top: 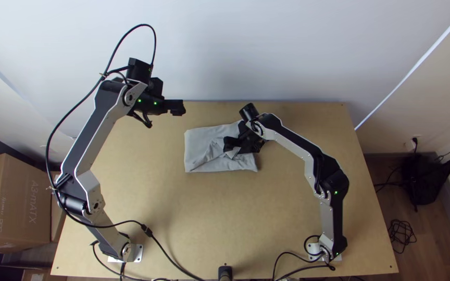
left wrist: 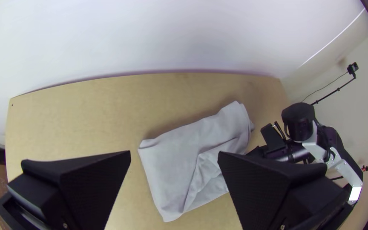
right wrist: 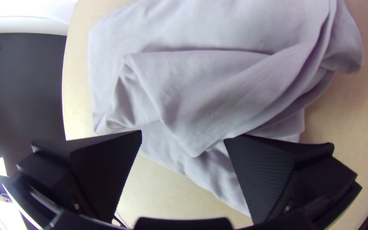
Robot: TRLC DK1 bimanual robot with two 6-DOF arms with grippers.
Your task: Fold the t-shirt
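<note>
a: status on the light-grey cloth t-shirt (top: 196, 148)?

b: part folded, imo past halfway. rough rectangle w/ layers stacked, but top's messy: loose creased grey flap (right wrist: 192, 93) bunched across the mid, just ahead of the flat-fingered black right gripper (right wrist: 183, 138).

a: right gripper got hold of it?

b: nope, jaws wide apart, nothing clamped. it's low over the shirt, a corner of the flap lies btwn the jaws. can't tell if it's touching.

a: and the matching black left gripper (left wrist: 174, 154)?

b: also wide open, empty. it's off the shirt's side, opp. the right gripper, w/ the shirt past its tips & a bit toward the arm bases.

a: what's left?

b: pull the flap out flat, square the edges, then prob 1 more fold. outline's near straight on the left gripper's side, uneven under the right gripper.

a: anything in the way?

b: mainly the white-and-black right arm (top: 295, 144), reaching over the shirt's edge behind the right gripper. left gripper would need to mind it. thin black cable (top: 87, 225) runs well behind the left gripper, no issue. light wooden table (top: 209, 224) under both, brown cardboard box (top: 16, 203) off its edge, well apart from the left gripper.
</note>
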